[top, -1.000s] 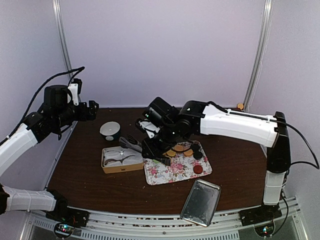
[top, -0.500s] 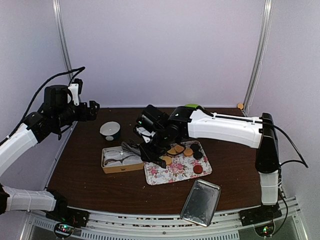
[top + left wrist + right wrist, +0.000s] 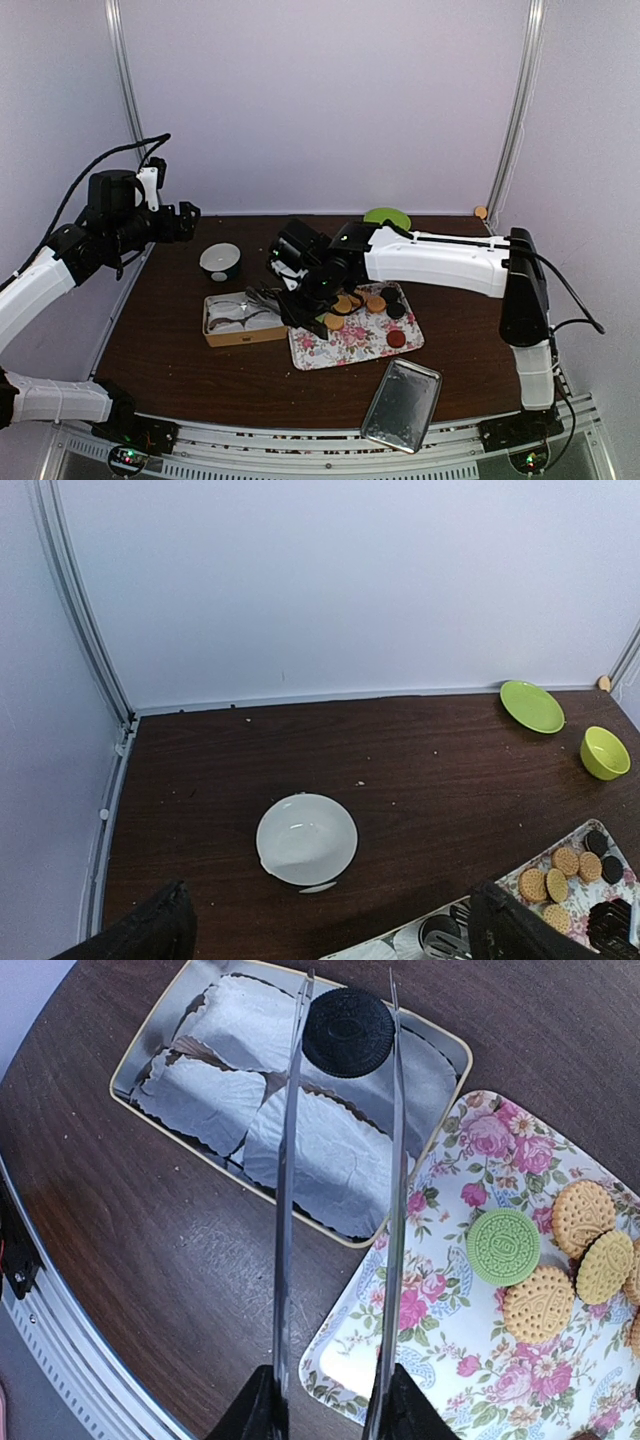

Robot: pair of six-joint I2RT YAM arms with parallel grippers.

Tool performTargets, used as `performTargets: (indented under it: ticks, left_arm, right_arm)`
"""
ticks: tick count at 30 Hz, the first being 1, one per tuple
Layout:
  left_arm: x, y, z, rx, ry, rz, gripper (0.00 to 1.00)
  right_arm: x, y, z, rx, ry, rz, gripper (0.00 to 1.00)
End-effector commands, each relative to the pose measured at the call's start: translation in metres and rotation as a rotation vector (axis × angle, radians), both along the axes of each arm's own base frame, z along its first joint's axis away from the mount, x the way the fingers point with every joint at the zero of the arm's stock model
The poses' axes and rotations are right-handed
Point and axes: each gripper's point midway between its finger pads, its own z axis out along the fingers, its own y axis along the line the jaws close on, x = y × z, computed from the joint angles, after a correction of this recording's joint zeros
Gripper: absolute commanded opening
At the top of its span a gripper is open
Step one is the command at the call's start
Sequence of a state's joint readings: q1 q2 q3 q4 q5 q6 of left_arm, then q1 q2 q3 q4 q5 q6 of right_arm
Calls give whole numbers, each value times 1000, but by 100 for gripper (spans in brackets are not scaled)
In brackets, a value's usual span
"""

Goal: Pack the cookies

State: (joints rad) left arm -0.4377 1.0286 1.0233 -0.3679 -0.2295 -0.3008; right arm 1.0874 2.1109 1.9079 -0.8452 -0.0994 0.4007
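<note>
The right gripper is clamped on a black cookie, its two long, thin metal blades pinching the disc's edges near their tips. The cookie is round and matte, with a stamped ring pattern on its face. It hangs over the far end of a rectangular tin with rounded corners and a pale rim, which sits on the dark, wood-grained table. White paper liners with fluted, crinkled edges fill the tin. Just beside the tin lies a flat floral tray, glossy white and printed with pink roses and green leaves. On it rest a light green cookie, embossed like the black one, tan cookies with dotted faces and scalloped rims, and a pale yellow-green cookie between them. The overhead view adds a dark red cookie near the tray's right edge. A shiny rectangular metal lid lies askew near the table's front edge, apart from the tray. The left gripper is raised over the table's left rear, its black fingers spread wide with nothing between them. Below it stands a round white bowl. A flat bright green plate and a small yellow-green bowl sit by the back wall.
</note>
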Motion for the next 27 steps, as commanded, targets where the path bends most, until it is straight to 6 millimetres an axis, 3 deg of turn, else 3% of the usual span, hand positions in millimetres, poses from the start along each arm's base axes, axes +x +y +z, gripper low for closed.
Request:
performTargets:
  ticks: [1, 27]
  left_arm:
    - [2, -2, 23, -39, -58, -5, 97]
    - [3, -6, 20, -43, -46, -24, 97]
  right_arm:
    - [14, 4, 5, 25, -33, -37, 31]
    - [14, -1, -22, -15, 5, -40, 31]
